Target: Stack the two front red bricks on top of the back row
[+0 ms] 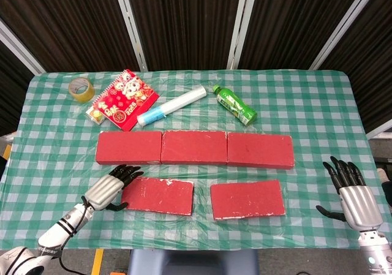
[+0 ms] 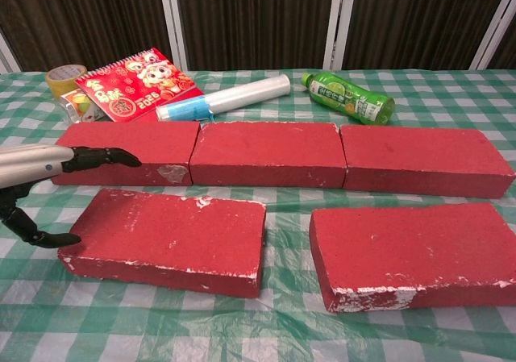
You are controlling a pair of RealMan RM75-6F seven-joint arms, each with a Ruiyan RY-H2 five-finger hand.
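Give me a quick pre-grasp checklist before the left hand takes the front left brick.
1. Left hand open at the front left brick: ok.
2. Brick actually gripped: not ok, fingers spread, contact cannot tell.
3. Back row tops bare for stacking: ok.
4. Front right brick still flat on table: ok.
5. Right hand open, apart from the bricks: ok.
6. Green bottle and roll behind the row, out of path: ok.

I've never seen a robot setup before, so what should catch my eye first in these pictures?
Five flat red bricks fill the middle of the green checked table: a back row of three set end to end, and two front red bricks lying apart nearer the robot. The left hand, metal with black fingers, reaches in at the left front brick's end with fingers spread, while the right hand waits open at the table's far right edge.
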